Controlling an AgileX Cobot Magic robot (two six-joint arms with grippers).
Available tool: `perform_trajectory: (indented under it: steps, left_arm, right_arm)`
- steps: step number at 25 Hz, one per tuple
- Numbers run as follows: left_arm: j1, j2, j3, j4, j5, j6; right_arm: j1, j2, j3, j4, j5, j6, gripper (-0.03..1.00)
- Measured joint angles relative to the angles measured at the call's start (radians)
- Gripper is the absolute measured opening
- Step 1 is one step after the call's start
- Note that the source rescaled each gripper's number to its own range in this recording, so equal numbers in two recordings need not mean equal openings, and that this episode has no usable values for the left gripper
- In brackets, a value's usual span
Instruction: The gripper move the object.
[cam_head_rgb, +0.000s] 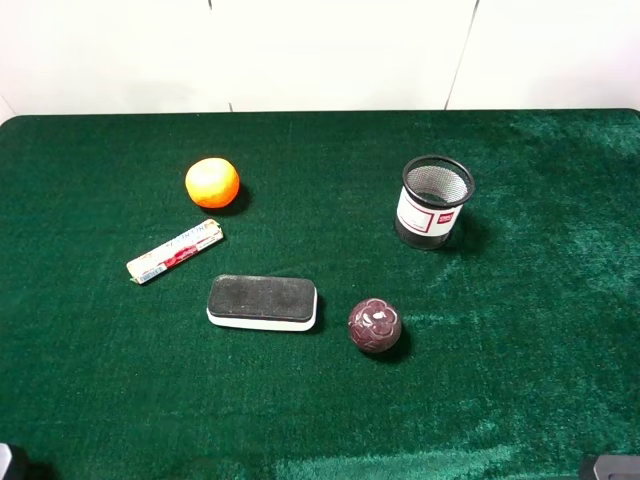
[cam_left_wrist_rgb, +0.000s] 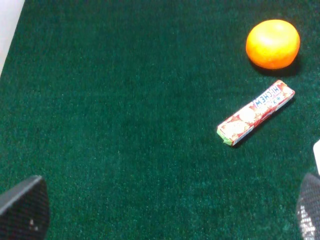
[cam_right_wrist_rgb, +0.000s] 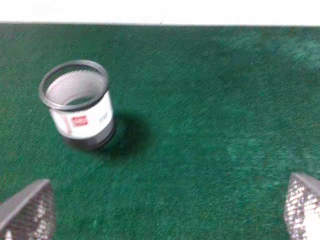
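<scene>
A: Where is the small dark maroon ball with the faint carved pattern (cam_head_rgb: 375, 325) sitting?

B: It is resting on the green felt-covered table (cam_head_rgb: 520, 350), slightly toward five o'clock from the table's middle. Just beside it at nine o'clock, a flat black-topped eraser block with a white base (cam_head_rgb: 262, 302) is lying, apart from it.

A: What else is lying there?

B: A round orange ball (cam_head_rgb: 212, 182) is sitting toward ten o'clock, with a wrapped candy stick (cam_head_rgb: 175, 251) near it. A black mesh cup with a white label (cam_head_rgb: 433, 201) is standing upright at one o'clock from the maroon ball.

A: And the tools?

B: The left tool (cam_left_wrist_rgb: 160, 212) is hanging released, jaws spread wide over bare felt. The right tool (cam_right_wrist_rgb: 165, 212) is likewise gaping, grasping nothing, with the cup ahead of it.
</scene>
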Motion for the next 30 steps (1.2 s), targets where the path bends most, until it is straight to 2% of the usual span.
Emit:
perform_trajectory:
  steps: [4, 8, 30]
  left_arm:
    - [0.0, 0.0, 0.0, 0.0, 0.0, 0.0]
    - [0.0, 0.0, 0.0, 0.0, 0.0, 0.0]
    - [0.0, 0.0, 0.0, 0.006, 0.0, 0.0]
  right_arm:
    - [-0.097, -0.011, 0.003, 0.028, 0.0, -0.038, 1.0]
    - [-0.142, -0.012, 0.003, 0.05, -0.001, -0.068, 1.0]
    - [-0.144, -0.012, 0.003, 0.058, -0.001, -0.078, 1.0]
